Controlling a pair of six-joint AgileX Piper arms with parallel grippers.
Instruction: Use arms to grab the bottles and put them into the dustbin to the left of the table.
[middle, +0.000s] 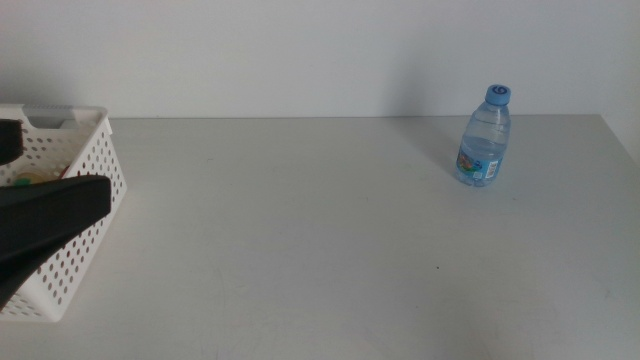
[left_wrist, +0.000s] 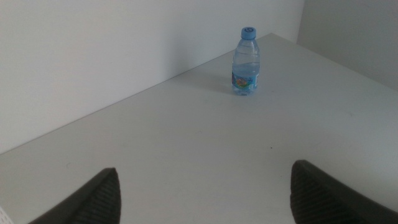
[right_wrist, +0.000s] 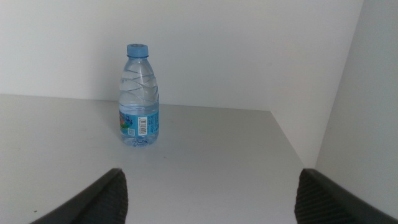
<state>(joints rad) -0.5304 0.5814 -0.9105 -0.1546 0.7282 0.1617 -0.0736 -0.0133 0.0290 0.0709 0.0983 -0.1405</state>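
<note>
Bottle (middle: 485, 137): clear ribbed plastic, blue cap, label unreadable, upright.
Bin (middle: 75, 200): white perforated basket, far from bottle.
Left tool (left_wrist: 205, 190): jaws apart.
Right tool (right_wrist: 211, 193): jaws apart.
Bench (middle: 300, 250): matte grey-white.

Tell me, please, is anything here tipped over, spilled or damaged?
Nothing stands out. The water bottle stands upright and capped on the table, no spill around it. The white dustbin sits straight at the left edge.

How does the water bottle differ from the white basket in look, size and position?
The water bottle is clear with a blue cap; the basket is opaque white with perforated walls. The bottle is far smaller than the basket. The bottle stands at the table's far right, the basket at its left edge. Both are upright.
</note>
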